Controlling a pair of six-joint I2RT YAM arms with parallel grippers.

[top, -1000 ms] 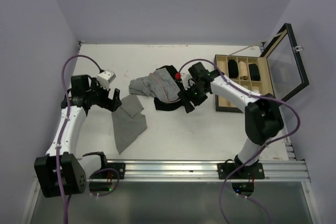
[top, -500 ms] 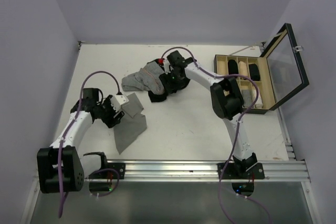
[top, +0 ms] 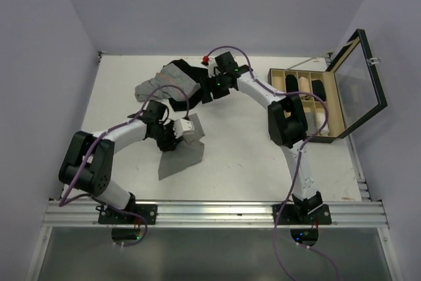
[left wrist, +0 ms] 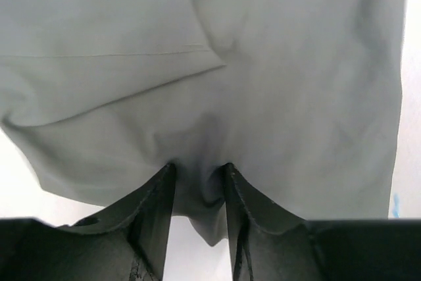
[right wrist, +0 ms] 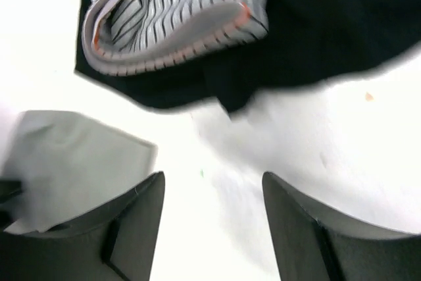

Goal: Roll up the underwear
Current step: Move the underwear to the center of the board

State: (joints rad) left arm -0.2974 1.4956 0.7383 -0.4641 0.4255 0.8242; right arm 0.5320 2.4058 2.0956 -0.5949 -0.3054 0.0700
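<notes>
You are looking down on a white table [top: 250,156], evenly lit, with only soft shadows. Plain lavender walls close it in: a back wall [top: 217,4], a left wall [top: 39,64] and a right wall [top: 398,37]. An aluminium rail [top: 217,212] runs along the near edge, with a grey strip [top: 210,255] below it (faintly reflective). At the far right stands a compartmented wooden box [top: 299,71], its dark-framed glass lid [top: 378,87] tilted open.

The underwear [top: 181,157], plain grey soft cloth, lies unrolled, creased and partly folded over itself; one edge puckered.
</notes>
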